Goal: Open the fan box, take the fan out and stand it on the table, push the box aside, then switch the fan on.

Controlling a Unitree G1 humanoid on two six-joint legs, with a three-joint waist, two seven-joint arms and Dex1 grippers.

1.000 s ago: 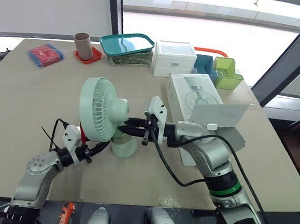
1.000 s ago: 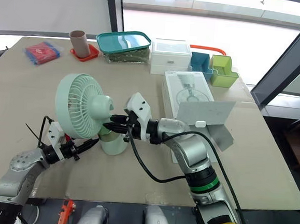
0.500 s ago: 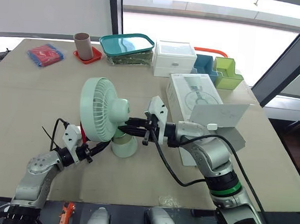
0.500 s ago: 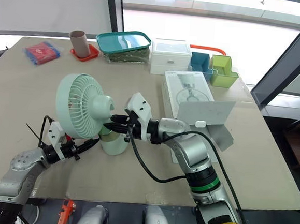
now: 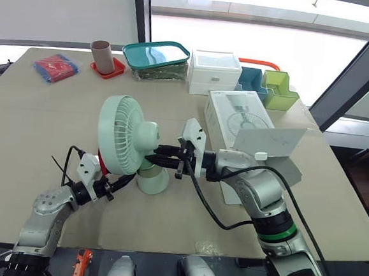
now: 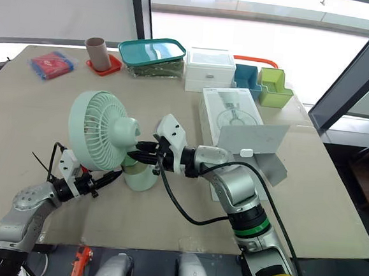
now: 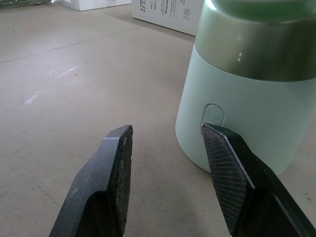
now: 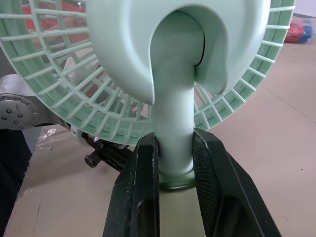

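The mint-green fan (image 5: 128,136) stands upright on the table, its round base (image 5: 152,179) down and its grille facing my left. My right gripper (image 5: 152,156) is shut on the fan's neck (image 8: 174,123), one finger on each side. My left gripper (image 5: 127,179) sits low on the table beside the base, open. In the left wrist view its fingers (image 7: 117,153) are spread, one of them close to the button (image 7: 215,116) on the base without clearly touching it. The white fan box (image 5: 240,120) lies to the right of the fan with its end flap (image 5: 275,141) standing open.
Along the far side of the table are a red-blue packet (image 5: 56,67), a cardboard tube on a red coaster (image 5: 103,55), a teal tray (image 5: 156,54), a white drawer box (image 5: 214,72) and blue and green organisers (image 5: 279,89). The table's front edge is close behind both arms.
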